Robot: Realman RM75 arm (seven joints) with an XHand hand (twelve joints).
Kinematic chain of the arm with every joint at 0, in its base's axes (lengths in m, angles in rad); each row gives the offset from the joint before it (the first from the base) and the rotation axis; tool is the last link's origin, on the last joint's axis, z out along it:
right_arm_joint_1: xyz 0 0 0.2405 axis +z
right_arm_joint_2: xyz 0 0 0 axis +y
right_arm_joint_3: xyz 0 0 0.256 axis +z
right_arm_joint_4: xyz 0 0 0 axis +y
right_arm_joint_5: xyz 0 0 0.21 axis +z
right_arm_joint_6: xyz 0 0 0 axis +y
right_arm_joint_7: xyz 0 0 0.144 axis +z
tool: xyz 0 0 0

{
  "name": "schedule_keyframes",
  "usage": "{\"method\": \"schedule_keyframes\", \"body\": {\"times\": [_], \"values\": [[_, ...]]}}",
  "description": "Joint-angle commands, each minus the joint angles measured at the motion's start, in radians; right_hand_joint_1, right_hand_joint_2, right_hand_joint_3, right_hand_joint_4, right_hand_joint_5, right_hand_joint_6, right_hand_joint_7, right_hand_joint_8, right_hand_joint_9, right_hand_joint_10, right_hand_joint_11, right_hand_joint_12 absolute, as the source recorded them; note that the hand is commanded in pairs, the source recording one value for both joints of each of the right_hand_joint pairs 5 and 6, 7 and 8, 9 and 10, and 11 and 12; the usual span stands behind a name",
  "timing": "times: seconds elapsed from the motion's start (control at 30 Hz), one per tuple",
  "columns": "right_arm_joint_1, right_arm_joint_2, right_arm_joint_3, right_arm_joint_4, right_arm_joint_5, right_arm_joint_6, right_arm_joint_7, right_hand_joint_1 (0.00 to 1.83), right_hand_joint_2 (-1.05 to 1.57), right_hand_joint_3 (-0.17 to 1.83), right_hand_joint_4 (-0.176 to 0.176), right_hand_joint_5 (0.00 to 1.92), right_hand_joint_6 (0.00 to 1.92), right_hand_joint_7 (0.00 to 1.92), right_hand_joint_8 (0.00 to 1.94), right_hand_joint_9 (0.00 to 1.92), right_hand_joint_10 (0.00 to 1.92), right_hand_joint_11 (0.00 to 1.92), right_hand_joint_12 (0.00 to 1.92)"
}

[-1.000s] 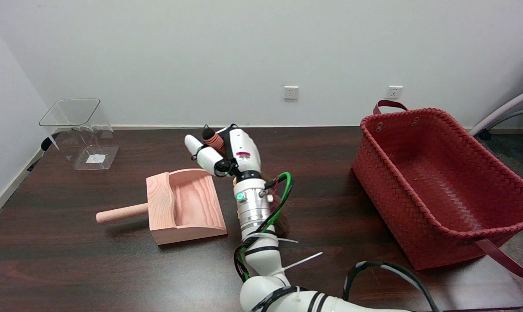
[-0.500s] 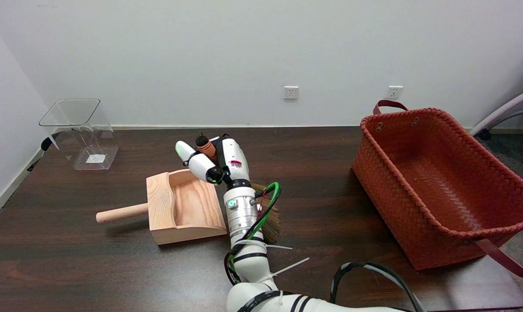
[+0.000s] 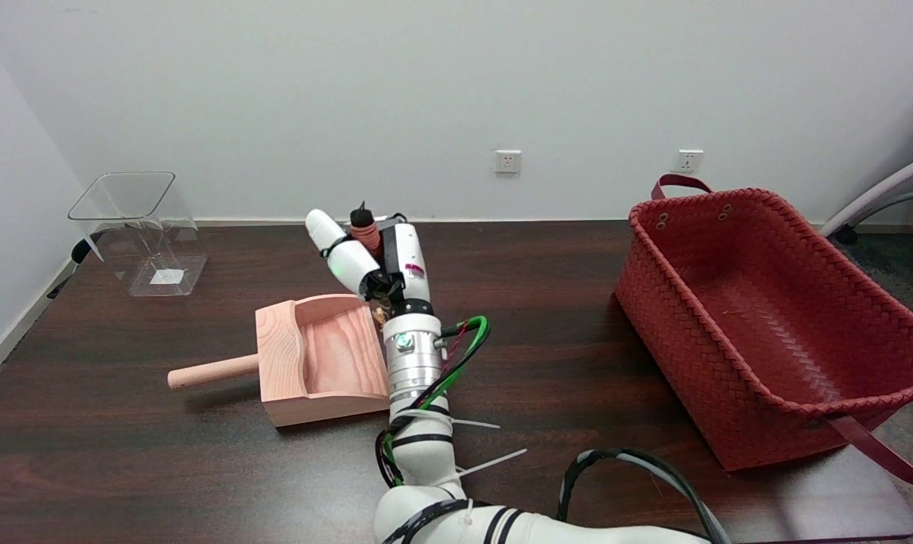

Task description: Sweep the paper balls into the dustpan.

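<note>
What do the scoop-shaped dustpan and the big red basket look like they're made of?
Pale scoop-shaped dustpan: unfinished light wood by its visible grain, with a matt round peg handle. Large red woven basket: flat interlaced strips, probably plastic or faux leather, slightly glossy.

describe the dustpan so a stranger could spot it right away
On the dark wooden table, look left of the big red woven basket, beside the robot's right hand. The dustpan is the pale wooden scoop with a round peg handle pointing left.

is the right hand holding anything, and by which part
Yes: the right hand holds a small brush by its wrapped handle, whose top pokes out above the fingers; the bristles are hidden behind the arm.
</note>
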Motion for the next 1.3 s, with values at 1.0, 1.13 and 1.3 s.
{"method": "schedule_keyframes", "body": {"times": [1.0, 1.13, 1.3], "values": [[-0.038, 0.023, -0.001, 0.229, 0.063, 0.089, 0.307, 0.57, 1.57, -0.17, 0.0, 1.92, 1.92, 1.92, 1.92, 1.92, 1.92, 1.92, 1.92], [-0.054, 0.046, 0.0, 0.297, 0.058, 0.077, 0.228, 0.59, 1.57, -0.17, 0.0, 1.92, 1.92, 1.92, 1.92, 1.92, 1.92, 1.92, 1.92], [-0.05, 0.105, 0.004, 0.359, 0.057, 0.045, 0.185, 0.6, 1.57, -0.17, 0.0, 1.92, 1.92, 1.92, 1.92, 1.92, 1.92, 1.92, 1.92]]}}
